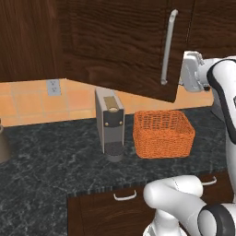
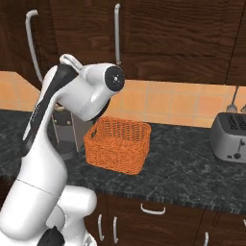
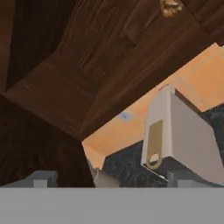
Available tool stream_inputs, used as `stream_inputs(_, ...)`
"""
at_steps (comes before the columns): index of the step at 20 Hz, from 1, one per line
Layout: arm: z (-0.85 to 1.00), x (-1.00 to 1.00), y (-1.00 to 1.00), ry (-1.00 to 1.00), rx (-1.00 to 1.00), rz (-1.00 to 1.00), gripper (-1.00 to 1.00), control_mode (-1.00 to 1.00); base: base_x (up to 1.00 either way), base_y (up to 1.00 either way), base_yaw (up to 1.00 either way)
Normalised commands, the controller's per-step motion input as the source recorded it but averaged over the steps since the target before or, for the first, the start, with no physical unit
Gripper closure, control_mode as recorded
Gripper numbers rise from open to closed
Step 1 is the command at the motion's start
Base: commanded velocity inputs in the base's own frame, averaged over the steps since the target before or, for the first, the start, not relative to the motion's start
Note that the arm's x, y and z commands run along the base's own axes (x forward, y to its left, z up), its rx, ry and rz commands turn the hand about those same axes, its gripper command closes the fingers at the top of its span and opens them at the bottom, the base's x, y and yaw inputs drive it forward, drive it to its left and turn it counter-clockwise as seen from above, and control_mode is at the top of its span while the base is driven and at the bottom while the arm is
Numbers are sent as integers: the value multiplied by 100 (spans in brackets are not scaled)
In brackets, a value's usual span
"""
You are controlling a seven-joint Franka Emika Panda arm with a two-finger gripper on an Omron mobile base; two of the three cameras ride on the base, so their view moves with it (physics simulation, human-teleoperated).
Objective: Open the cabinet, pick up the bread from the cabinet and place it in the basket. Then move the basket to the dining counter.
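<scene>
The fingers [image 3: 40, 178] barely peek up at the frame's bottom, apparently set wide apart with nothing between them, so call them released, hovering by the dark brown wood wall cabinet [image 1: 120, 46], whose door looks swung partly out over the black speckled counter [image 1: 55, 156]. For this opening step, I'd hook the long curved silver-white handle [image 1: 168, 46], which runs vertically, and pull in the door's arc. The small golden bread roll [image 3: 170, 6] sits inside, too round for a clear axis; the orange wicker basket [image 1: 162, 133] waits beside the grey coffee machine [image 1: 109, 124], long side along the wall.
</scene>
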Motion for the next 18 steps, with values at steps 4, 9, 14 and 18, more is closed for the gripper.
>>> stream_inputs(4,0,-63,100,-2,-25,37,-100,-100,0,0,0)
stream_inputs(9,0,-55,100,0,-35,30,-100,-100,0,0,0)
stream_inputs(14,-1,-39,100,-3,-40,18,-100,-100,0,0,0)
stream_inputs(18,-9,-22,100,-2,-38,7,-100,-100,0,0,0)
